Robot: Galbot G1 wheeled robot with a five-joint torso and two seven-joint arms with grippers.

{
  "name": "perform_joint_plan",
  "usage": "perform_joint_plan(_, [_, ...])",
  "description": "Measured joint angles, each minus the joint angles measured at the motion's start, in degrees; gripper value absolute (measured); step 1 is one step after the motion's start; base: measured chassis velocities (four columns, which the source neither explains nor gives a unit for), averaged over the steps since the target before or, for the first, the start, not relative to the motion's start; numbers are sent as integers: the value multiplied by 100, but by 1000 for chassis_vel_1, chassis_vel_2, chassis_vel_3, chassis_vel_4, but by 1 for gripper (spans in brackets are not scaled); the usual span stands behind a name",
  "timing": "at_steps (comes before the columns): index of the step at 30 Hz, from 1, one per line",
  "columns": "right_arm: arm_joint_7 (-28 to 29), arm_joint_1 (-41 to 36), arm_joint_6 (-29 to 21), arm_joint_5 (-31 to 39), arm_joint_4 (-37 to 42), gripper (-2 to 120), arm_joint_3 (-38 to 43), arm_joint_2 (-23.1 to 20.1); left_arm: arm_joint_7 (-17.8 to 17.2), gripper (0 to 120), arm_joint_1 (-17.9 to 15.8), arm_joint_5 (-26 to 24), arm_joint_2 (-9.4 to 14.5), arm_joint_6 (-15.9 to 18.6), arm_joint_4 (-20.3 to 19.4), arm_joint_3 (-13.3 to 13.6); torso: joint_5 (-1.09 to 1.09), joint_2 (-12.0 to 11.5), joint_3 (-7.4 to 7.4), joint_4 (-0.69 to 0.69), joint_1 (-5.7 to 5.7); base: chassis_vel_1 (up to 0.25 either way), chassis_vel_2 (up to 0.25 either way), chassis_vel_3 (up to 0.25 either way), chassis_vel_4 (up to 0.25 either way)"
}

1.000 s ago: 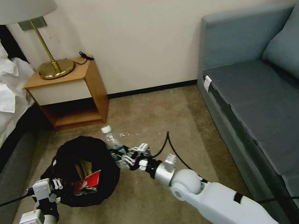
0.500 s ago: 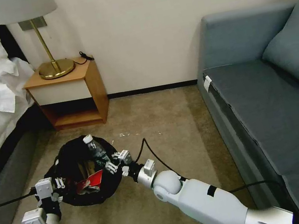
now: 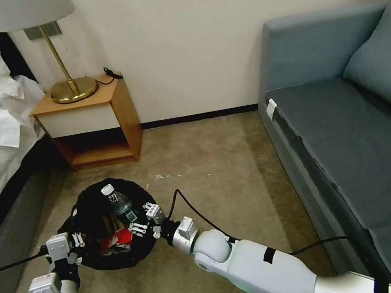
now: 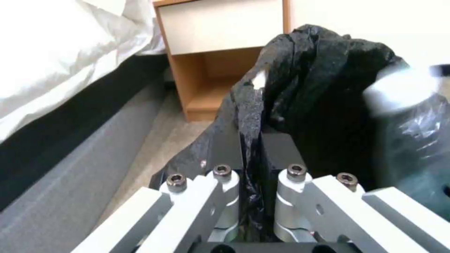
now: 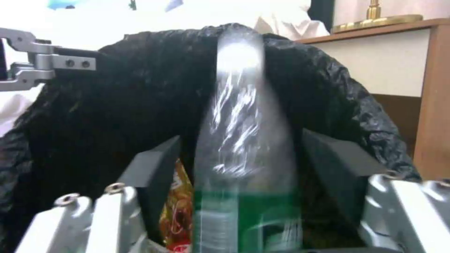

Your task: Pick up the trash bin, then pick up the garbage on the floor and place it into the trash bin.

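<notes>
Trash bin point(image 3: 101, 228) stands on the carpet between bed and sofa, its black liner pinched at the rim in the left gripper point(image 3: 75, 240), jaws clenched on the plastic. Right gripper point(image 3: 143, 220) sits at the opposite rim with jaws spread wide; the green-labelled bottle point(image 3: 119, 206) stands between them, untouched by either pad, cap up over the bin's mouth and blurred in the right wrist view, likely dropping. A red-and-white packet point(image 3: 116, 241) and tan paper already lie inside. Risks, as judged: the bottle is tall for a low bin and could catch on the packet, tip and roll out over the rim; the hold is on thin liner alone, so added weight might slip or tear it; withdrawing jaws could snag the crinkled liner
</notes>
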Motion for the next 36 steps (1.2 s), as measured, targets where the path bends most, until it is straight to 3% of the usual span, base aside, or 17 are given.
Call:
perform_joint_plan(4, [-63,-69,-2,-7,119,91,70,-98,1,6,4,0,8,3,-1,-1,0,0,0,0,0,0,0,0,0])
perform_joint_plan(8, [-89,-113,-4,-11,210,99,176,-126,3,6,15,-8,27,4,-1,-16,0,0,0,0,0,0,0,0,0])
perform_joint_plan(15, [-83,-185,-10,5,538,100,788,-172,-20,6,10,-194,77,13,-1,-66,0,0,0,0,0,0,0,0,0])
perform_joint_plan(25, [529,-905,160,-462,1512,100,2047,-499,-365,6,-51,-999,105,33,179,-111,1,0,0,1,0,0,0,0,0])
perform_joint_plan(27, [605,-1279,158,-752,1848,100,2566,-543,-618,6,-88,-1470,93,33,215,-130,1,0,0,0,0,0,0,0,0])
perform_joint_plan(28, [605,-1279,158,-752,1848,100,2566,-543,-618,6,-88,-1470,93,33,215,-130,1,0,0,0,0,0,0,0,0])
perform_joint_plan(32, [816,-1829,119,-993,2341,100,3290,-540,-1300,6,-188,-2622,71,35,259,-145,2,0,0,1,0,0,0,0,0])
perform_joint_plan(33, [816,-1829,119,-993,2341,100,3290,-540,-1300,6,-188,-2622,71,35,259,-145,2,0,0,1,0,0,0,0,0])
perform_joint_plan(36, [870,-2282,99,-1101,2736,100,3888,-441,-1861,6,-311,-3758,68,76,466,-182,1,0,0,0,0,0,0,0,0])
